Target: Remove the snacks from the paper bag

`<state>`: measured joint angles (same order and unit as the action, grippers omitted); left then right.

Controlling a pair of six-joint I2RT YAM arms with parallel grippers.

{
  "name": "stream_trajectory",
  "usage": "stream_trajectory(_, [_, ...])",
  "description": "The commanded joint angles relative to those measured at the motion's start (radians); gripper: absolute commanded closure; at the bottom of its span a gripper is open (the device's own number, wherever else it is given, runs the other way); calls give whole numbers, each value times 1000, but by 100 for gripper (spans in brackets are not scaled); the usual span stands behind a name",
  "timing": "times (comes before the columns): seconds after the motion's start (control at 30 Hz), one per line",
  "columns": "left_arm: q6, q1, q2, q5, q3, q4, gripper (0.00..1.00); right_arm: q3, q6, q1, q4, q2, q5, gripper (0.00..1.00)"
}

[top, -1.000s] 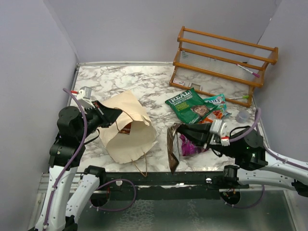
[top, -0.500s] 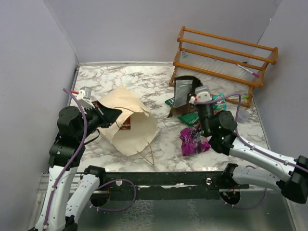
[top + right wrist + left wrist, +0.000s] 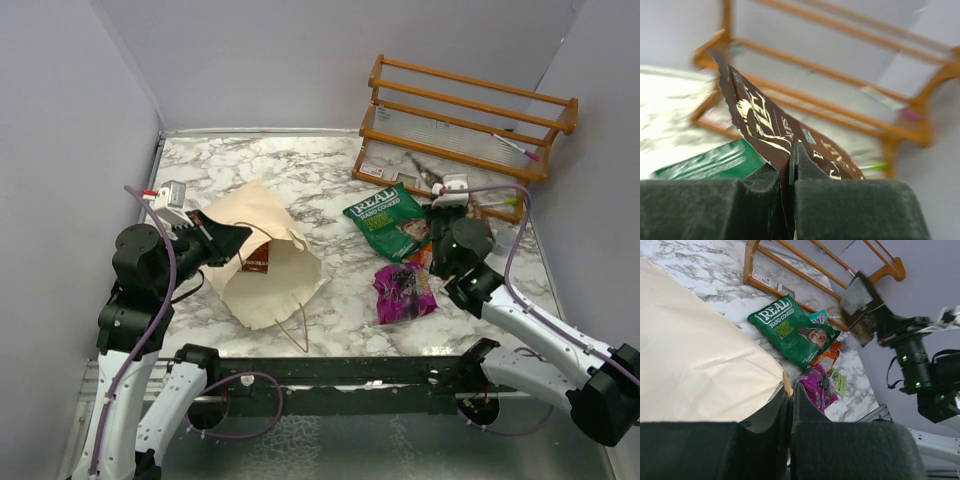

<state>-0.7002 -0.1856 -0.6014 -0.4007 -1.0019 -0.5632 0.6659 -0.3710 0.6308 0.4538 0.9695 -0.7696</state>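
Note:
The cream paper bag [image 3: 268,262] lies on its side at the left, mouth toward the near edge; a dark reddish item shows inside the mouth. My left gripper [image 3: 226,240] is shut on the bag's rim by its brown cord handle [image 3: 786,382]. My right gripper [image 3: 440,190] is shut on the dark brown packet [image 3: 765,130] and holds it up in front of the rack; the packet looks blurred in the top view [image 3: 422,170]. The green bag [image 3: 392,218], the magenta packet [image 3: 403,292] and an orange packet [image 3: 424,256] lie on the table.
The orange wooden rack [image 3: 465,125] stands at the back right, close behind my right gripper. A clear cup [image 3: 503,241] sits by the right wall. A light-green packet [image 3: 840,382] lies beside the magenta one. Grey walls close in on both sides.
My right arm has swung the brown packet from the near centre down and back to the rack. The paper bag has shifted slightly in my left gripper.

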Motion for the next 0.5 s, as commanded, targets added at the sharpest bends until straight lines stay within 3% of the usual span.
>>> stream_trajectory(0.0, [20,0,13,-25,-22,-5,100,-191,481,4,-186,-44,399,99])
stream_trajectory(0.07, [25,0,5,-28,-30,-8,100,-278,518,4,-118,-67,494,99])
stream_trajectory(0.2, [27,0,-15,-40,-45,-5,100,-307,584,4,-161,-89,508,95])
stream_trajectory(0.3, [22,0,-19,-38,-41,11,100,-254,555,4,-257,-132,500,63])
stream_trajectory(0.4, [18,1,-23,-40,-33,23,100,-202,509,4,-333,-193,497,38])
stream_trajectory(0.43, [18,0,-24,-40,-32,24,100,-185,506,4,-358,-215,505,26])
stream_trajectory(0.47, [19,0,-24,-40,-29,25,100,-172,522,4,-379,-234,509,7])
